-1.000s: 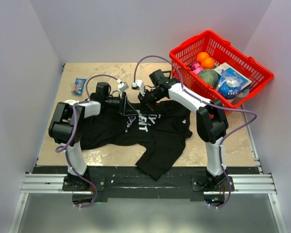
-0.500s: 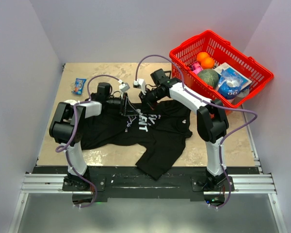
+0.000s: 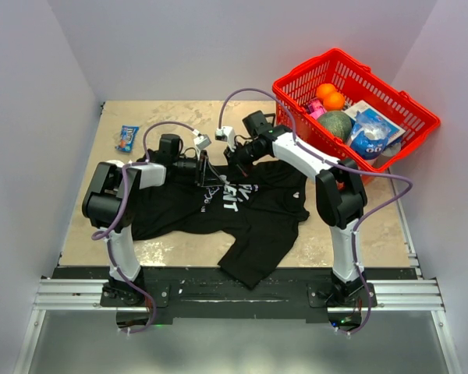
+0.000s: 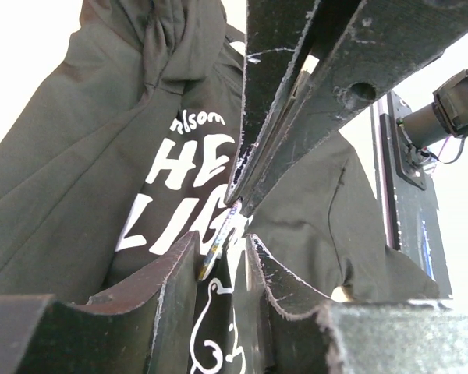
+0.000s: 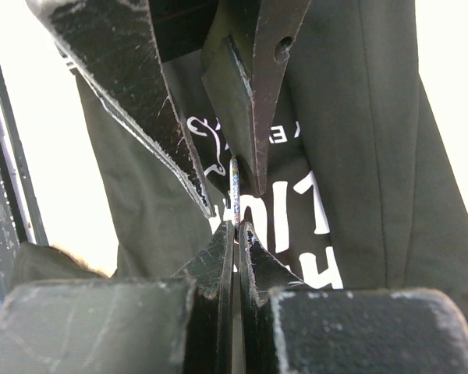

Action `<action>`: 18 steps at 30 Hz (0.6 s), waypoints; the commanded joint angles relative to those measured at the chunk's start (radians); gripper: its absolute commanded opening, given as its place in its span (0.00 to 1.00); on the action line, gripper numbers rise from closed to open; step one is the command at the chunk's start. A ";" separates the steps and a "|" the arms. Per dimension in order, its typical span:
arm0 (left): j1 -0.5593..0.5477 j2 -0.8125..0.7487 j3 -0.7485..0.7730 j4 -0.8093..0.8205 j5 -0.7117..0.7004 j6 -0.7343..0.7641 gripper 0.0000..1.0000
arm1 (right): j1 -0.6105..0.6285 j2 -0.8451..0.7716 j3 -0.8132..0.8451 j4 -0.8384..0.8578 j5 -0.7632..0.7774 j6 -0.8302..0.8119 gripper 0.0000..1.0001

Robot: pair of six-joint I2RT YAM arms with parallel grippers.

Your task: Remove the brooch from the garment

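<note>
"HE", "LIG" on black garment (image 4: 78, 156)

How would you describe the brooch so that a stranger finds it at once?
Start at the black T-shirt lying on the table and find its white lettering. There the right gripper, shut, pinches the brooch between the left gripper's open jaws. Unlike the flat print, it is a thin silvery sliver, seen edge-on.

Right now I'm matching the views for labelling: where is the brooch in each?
Top: hidden, between left gripper and right gripper.
Left wrist: brooch edge-on, just below centre.
Right wrist: edge-on, at centre, pinched in the right gripper.
Shared landmark: white lettering.
</note>
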 commanded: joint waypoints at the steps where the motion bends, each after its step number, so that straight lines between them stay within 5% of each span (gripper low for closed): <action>1: -0.015 0.002 0.022 0.064 -0.023 0.012 0.33 | -0.009 0.012 0.035 0.028 -0.032 0.025 0.00; 18: -0.017 0.031 0.033 0.087 -0.092 -0.044 0.08 | -0.007 0.016 0.037 0.017 -0.058 0.014 0.00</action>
